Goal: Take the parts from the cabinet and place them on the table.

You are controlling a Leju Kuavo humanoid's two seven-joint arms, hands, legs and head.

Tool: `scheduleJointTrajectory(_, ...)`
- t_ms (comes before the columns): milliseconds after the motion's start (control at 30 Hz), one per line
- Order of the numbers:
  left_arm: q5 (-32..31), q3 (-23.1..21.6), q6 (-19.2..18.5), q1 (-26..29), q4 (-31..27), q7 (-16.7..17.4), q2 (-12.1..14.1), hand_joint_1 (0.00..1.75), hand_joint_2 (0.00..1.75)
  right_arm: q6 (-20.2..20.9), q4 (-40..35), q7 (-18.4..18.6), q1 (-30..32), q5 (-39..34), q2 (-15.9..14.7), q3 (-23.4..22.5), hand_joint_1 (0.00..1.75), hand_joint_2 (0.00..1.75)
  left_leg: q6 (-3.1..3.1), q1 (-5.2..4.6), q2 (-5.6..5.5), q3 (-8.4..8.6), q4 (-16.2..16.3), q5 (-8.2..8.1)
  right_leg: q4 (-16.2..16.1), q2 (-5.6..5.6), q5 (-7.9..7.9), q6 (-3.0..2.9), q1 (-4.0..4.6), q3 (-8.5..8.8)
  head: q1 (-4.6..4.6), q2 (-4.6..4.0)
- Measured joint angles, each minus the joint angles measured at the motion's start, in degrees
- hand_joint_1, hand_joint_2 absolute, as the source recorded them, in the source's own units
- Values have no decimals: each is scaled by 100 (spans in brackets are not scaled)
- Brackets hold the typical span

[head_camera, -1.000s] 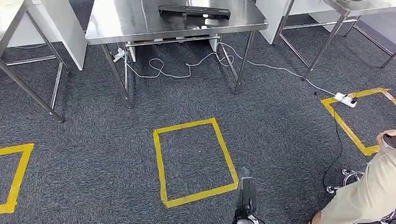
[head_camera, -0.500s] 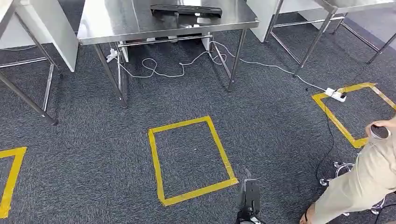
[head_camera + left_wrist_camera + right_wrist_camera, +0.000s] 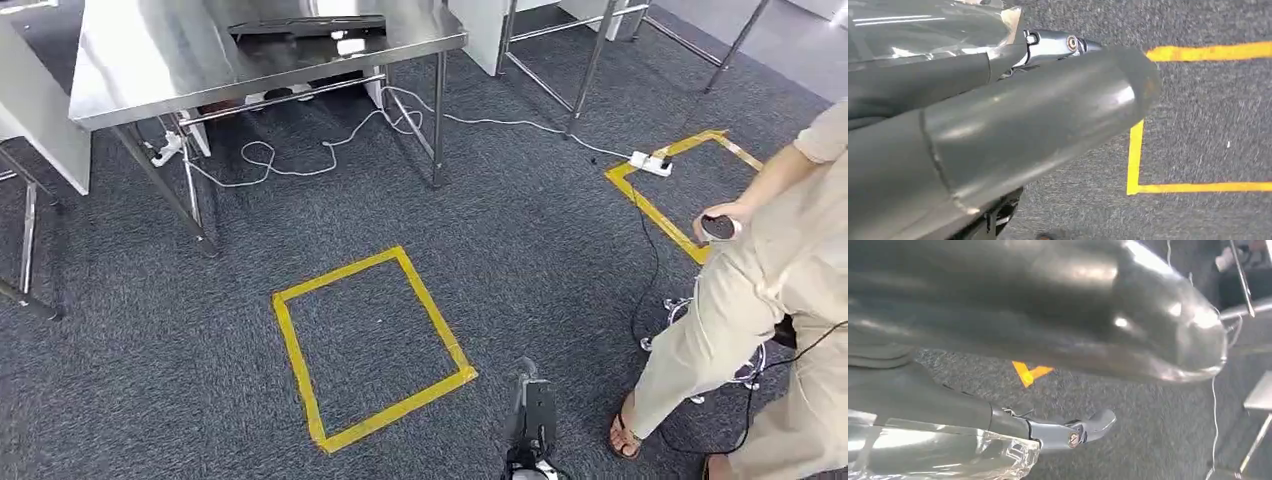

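Observation:
A long black part (image 3: 305,27) lies on the steel table (image 3: 150,80) at the far left, with a small white piece (image 3: 350,46) beside it. My left hand (image 3: 1023,125) hangs over the carpet, thumb and a silver finger (image 3: 1058,45) stretched out with nothing between them. My right hand (image 3: 1048,305) hangs the same way, a finger (image 3: 1073,432) extended and nothing in it. Both hands are far from the table.
A yellow tape square (image 3: 370,345) marks the carpet ahead. A person (image 3: 780,300) in beige sits close on the right holding a small round device (image 3: 716,228). A power strip (image 3: 652,163) lies on the open carpet to the right, and white cables (image 3: 300,160) trail under the table. More steel table legs (image 3: 590,60) stand behind.
The whole view has swung: table and tape square slid left in the picture, so the camera turned right. The person on the right now shows far more.

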Motion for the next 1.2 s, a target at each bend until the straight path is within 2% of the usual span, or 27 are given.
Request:
scheduleJointTrajectory(33,2,0,-2,4,0,-2,6,0,0,11,0,0,-18,0,11,-4,0,0,43,34,-329,194,-406,74,5,67,1,5,-3,-20,2,0)
scheduleJointTrajectory(67,5,0,-7,5,0,-5,7,0,0,18,0,0,-41,-4,24,-11,0,0,52,42,-333,238,-509,45,41,130,-4,55,69,-65,7,0)
scheduleJointTrajectory(133,9,0,-31,-8,0,-13,2,0,0,52,7,0,-49,-13,26,-22,0,0,70,5,-225,204,-471,35,19,245,37,142,12,-135,2,0)
scheduleJointTrajectory(200,9,0,-35,-13,-2,-15,-11,0,0,57,22,0,-43,-31,20,-48,0,0,166,39,-73,236,-585,105,26,270,42,223,50,-205,2,0)
scheduleJointTrajectory(233,9,2,-39,-27,-2,-22,-11,0,0,66,33,0,-43,-35,15,-59,0,0,203,26,-15,260,-641,139,166,-70,-41,223,41,-268,9,0)
scheduleJointTrajectory(267,9,2,-44,-26,-2,-22,-13,0,0,83,39,0,-60,-39,13,-68,0,0,245,19,65,254,-651,147,483,-270,-252,199,45,-439,40,0)
scheduleJointTrajectory(333,13,2,-46,-6,-2,-24,-13,0,0,125,53,0,-69,-37,13,-68,0,0,247,3,242,233,-649,144,1380,-357,-669,183,24,-893,35,0)
scheduleJointTrajectory(367,20,2,-46,-2,-2,-24,-11,0,0,136,70,0,-57,-37,13,-68,0,0,247,2,321,215,-644,145,1756,-364,-792,213,13,-1073,35,0)
scheduleJointTrajectory(400,29,4,-46,-3,-2,-31,-9,0,0,149,88,0,-41,-37,13,-68,0,0,245,1,397,207,-641,146,1870,-371,-790,268,6,-1109,37,0)
scheduleJointTrajectory(433,37,2,-46,2,-2,-42,-11,0,0,162,105,0,-28,-33,7,-68,0,0,243,2,480,208,-640,146,1633,-391,-675,342,-14,-964,37,0)
scheduleJointTrajectory(500,46,2,-48,0,-2,-53,-22,0,0,166,122,0,-36,-28,2,-70,0,0,218,13,620,218,-626,137,552,-558,-294,462,-42,-349,37,0)
scheduleJointTrajectory(533,55,2,-48,-5,-2,-57,-18,0,0,168,127,0,-48,-26,5,-68,0,0,179,-12,666,233,-598,119,51,-873,-169,475,-48,-55,39,0)
scheduleJointTrajectory(567,61,4,-48,2,-2,-57,-18,0,0,175,133,2,-68,-22,13,-70,0,0,123,-56,731,249,-579,81,19,-1041,-91,417,4,-82,52,0)
scheduleJointTrajectory(600,59,4,-50,4,-2,-64,-13,0,0,177,136,0,-77,-15,24,-70,0,0,88,-63,775,276,-578,63,14,-927,-62,344,16,-55,39,0)
scheduleJointTrajectory(667,64,7,-48,-4,-2,-66,-13,0,0,179,157,0,-69,-11,18,-70,0,0,44,-44,905,316,-599,72,24,-798,-49,289,30,-128,13,0)
scheduleJointTrajectory(700,66,7,-48,-6,-2,-66,-15,0,0,179,170,0,-72,-11,13,-70,0,0,3,-30,974,326,-592,57,-3,-719,-20,231,-15,-116,17,0)
scheduleJointTrajectory(733,68,7,-48,-13,-2,-68,-13,0,0,179,175,0,-69,-9,24,-72,0,0,-57,23,705,291,-507,-41,-14,-645,11,188,-95,-65,2,0)
scheduleJointTrajectory(767,68,7,-50,-9,-2,-72,-13,0,0,179,179,0,-83,-11,22,-79,0,0,-67,40,400,199,-272,-257,-10,-587,45,127,-91,-90,0,0)
scheduleJointTrajectory(800,68,11,-48,5,-2,-72,-13,0,0,181,186,0,-93,-4,35,-83,0,0,-72,39,233,1,205,-562,-11,-510,54,108,-77,-111,-11,0)
scheduleJointTrajectory(867,68,20,-48,25,0,-70,-7,0,0,190,201,0,-90,-9,53,-85,0,0,-73,34,145,-441,1189,-977,-3,-348,69,87,-41,-143,-13,0)
scheduleJointTrajectory(900,68,20,-48,29,0,-70,-7,0,0,197,221,0,-85,-11,53,-85,0,0,-63,35,139,-534,1371,-977,0,-271,71,88,-33,-144,-13,0)
scheduleJointTrajectory(933,68,20,-48,30,-2,-70,-7,0,0,199,236,0,-85,-15,50,-90,0,0,-47,37,138,-488,1246,-830,4,-188,75,85,-32,-140,-13,0)
scheduleJointTrajectory(1000,68,20,-48,28,-2,-70,0,0,0,203,249,0,-91,-22,55,-94,0,0,-16,47,93,-63,348,-295,28,-15,78,81,-41,-132,-15,0)
scheduleJointTrajectory(1033,68,20,-48,27,-2,-70,2,0,0,206,249,0,-93,-22,63,-94,0,0,-3,66,-83,188,-180,-60,43,63,75,87,-44,-134,-13,0)
scheduleJointTrajectory(1067,68,20,-48,28,0,-68,4,0,0,210,254,0,-101,-22,66,-96,0,0,11,90,-455,281,-411,-81,80,126,72,121,-6,-173,-13,0)
scheduleJointTrajectory(1133,68,20,-50,24,0,-64,2,0,0,216,260,0,-117,-22,68,-96,0,0,29,50,-332,247,-422,-78,81,235,107,206,0,-276,2,0)
scheduleJointTrajectory(1200,68,22,-48,20,0,-64,-2,0,0,216,273,0,-105,-22,66,-96,0,0,112,22,-201,252,-452,-32,50,365,145,311,-6,-362,0,0)
